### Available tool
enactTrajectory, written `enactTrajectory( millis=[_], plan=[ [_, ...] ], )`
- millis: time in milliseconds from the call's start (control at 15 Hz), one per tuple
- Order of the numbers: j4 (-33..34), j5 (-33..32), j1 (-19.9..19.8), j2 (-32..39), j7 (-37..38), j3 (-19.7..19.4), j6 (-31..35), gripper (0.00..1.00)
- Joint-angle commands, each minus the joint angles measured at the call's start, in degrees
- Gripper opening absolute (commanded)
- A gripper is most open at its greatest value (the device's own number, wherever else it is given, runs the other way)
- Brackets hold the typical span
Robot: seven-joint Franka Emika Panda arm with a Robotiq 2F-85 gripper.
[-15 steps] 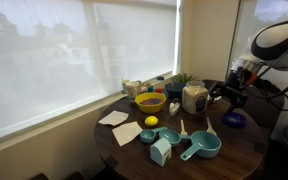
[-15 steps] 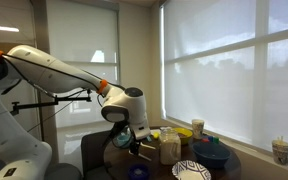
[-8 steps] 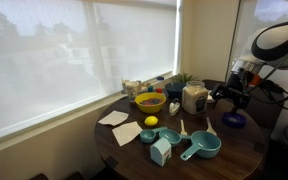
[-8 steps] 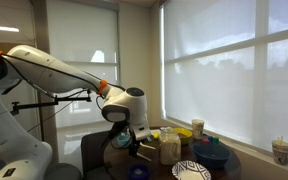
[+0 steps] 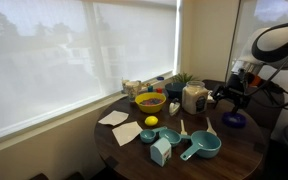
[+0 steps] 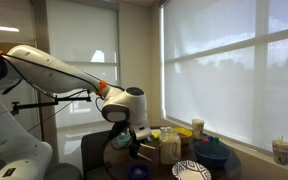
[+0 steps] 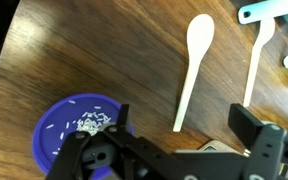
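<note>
Tool (image 7: 159, 130) unmoved, wide open, empty, by blue bowl (image 7: 64, 120)

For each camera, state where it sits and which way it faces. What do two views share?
Exterior view: beside the round dark wooden table, facing the window blinds; white arm at right.
Exterior view: beside the arm's base, facing windows; whole arm shows.
Wrist view: above the table, looking down; open gripper at bottom.
Shared: the round blue bowl.

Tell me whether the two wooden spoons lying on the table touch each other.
Apart. The wrist view shows it plainly: a strip of bare table runs between the wooden spoon whose bowl is visible and the second spoon.
</note>
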Motion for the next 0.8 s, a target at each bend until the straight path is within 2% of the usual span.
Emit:
enactTrajectory(
  millis=[0, 200, 467, 600, 733],
  plan=[
    [0.37, -8.07, -2.27, 0.83, 1.33, 1.73, 1.1, 1.0],
    [0.56, -14.08, -3.65, 1.17, 1.93, 2.43, 2.03, 1.0],
    [0.31, -17.01, -3.76, 2.38, 2.02, 2.52, 2.87, 1.0],
    [0.18, -17.44, -3.55, 3.2, 2.06, 2.5, 3.22, 0.96],
    [0.17, -17.91, -3.59, 4.17, 2.31, 2.5, 4.22, 0.86]
  ],
)
